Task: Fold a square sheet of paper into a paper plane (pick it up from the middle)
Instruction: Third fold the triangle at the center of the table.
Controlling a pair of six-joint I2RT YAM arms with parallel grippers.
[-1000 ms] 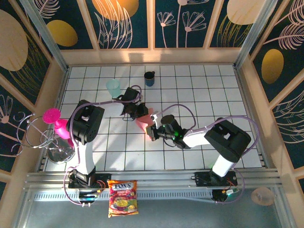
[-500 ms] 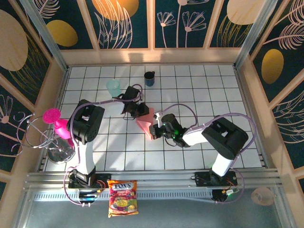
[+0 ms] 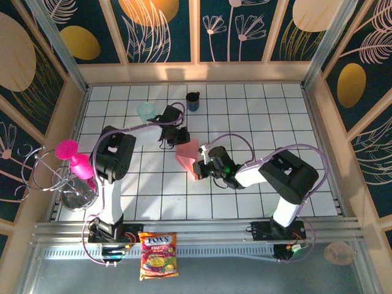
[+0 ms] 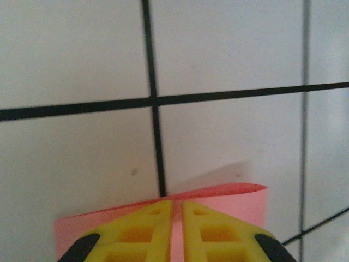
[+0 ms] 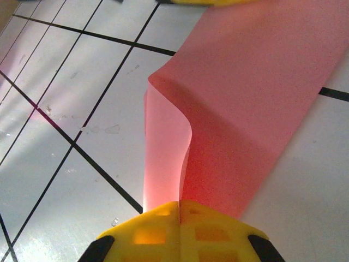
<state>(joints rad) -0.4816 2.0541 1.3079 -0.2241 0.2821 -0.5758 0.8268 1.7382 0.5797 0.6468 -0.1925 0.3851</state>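
Observation:
The square sheet of paper (image 3: 186, 155), salmon pink, is held by my right gripper, its far part resting on the white tiled table. My left gripper (image 3: 179, 136) is over its far edge. In the left wrist view the yellow fingers (image 4: 142, 229) are nearly together with the paper (image 4: 240, 199) showing between them. My right gripper (image 3: 199, 167) is shut on the near edge. In the right wrist view the paper (image 5: 251, 98) rises from the closed gripper (image 5: 180, 207), curling into a soft fold on its left side. No paper plane shape is visible.
A pale teal cup (image 3: 146, 112) and a dark mug (image 3: 193, 101) stand at the back of the table. A magenta goblet (image 3: 72, 158) sits by a wire rack (image 3: 64, 184) at the left wall. A snack bag (image 3: 158, 253) lies on the near rail.
My left gripper has moved slightly back without the paper, uncovering more of the sheet. My right gripper stayed almost in place.

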